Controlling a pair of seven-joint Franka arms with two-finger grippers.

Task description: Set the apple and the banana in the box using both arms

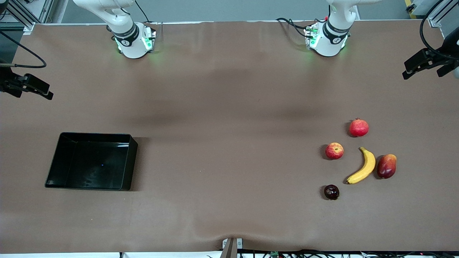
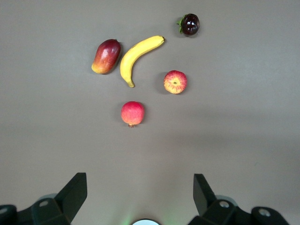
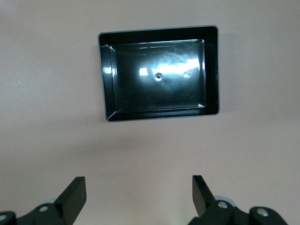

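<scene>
The apple (image 1: pixel 334 151) (image 2: pixel 175 82), red with yellow streaks, lies on the brown cloth toward the left arm's end of the table. Beside it the curved yellow banana (image 1: pixel 363 167) (image 2: pixel 136 56) lies a little nearer the front camera. The empty black box (image 1: pixel 131 161) (image 3: pixel 213 70) sits toward the right arm's end. My left gripper (image 2: pixel 139 186) hangs open high over bare cloth by its base, holding nothing, well short of the fruit. High over bare cloth short of the box, my right gripper (image 3: pixel 138 187) is open and empty too. Both hands are in the front view.
A pomegranate (image 1: pixel 359 128) (image 2: pixel 132 113), a red-yellow mango (image 1: pixel 387 166) (image 2: pixel 106 56) and a dark maroon fruit (image 1: pixel 331 192) (image 2: pixel 190 24) surround the apple and banana. My black grippers (image 1: pixel 27 86) (image 1: pixel 426 62) jut in at both table ends. Bare cloth separates fruit and box.
</scene>
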